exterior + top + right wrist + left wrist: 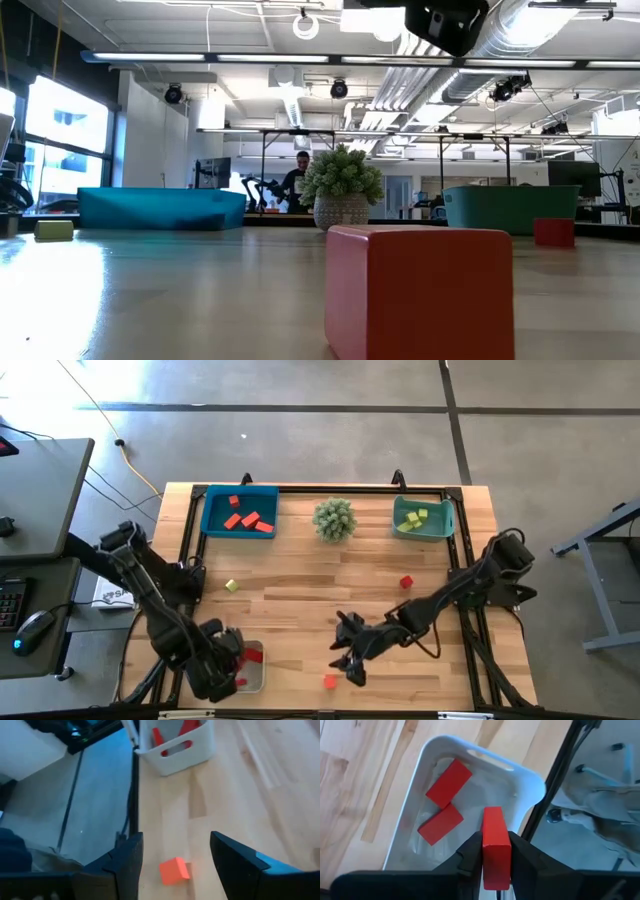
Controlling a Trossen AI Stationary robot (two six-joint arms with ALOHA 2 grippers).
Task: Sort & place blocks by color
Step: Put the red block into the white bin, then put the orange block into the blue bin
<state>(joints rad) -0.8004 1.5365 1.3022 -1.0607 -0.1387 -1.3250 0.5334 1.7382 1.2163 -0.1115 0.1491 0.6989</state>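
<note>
Red bar block [496,847], upright between claw fingers [470,852]

The tabletop [300,585] middle lies broad and bare. Along the far edge stand a blue bin [240,512], a plant [334,518] and a teal bin [424,518]. A white bin [250,670] fills the near left corner; loose blocks [406,582] lie scattered.

Two dark jointed arms w/ black cabling; left gripper [496,857] & right gripper [175,857] fingers matte black.

Three bins [210,510], one plant [334,518], about thirteen blocks [406,582].
</note>
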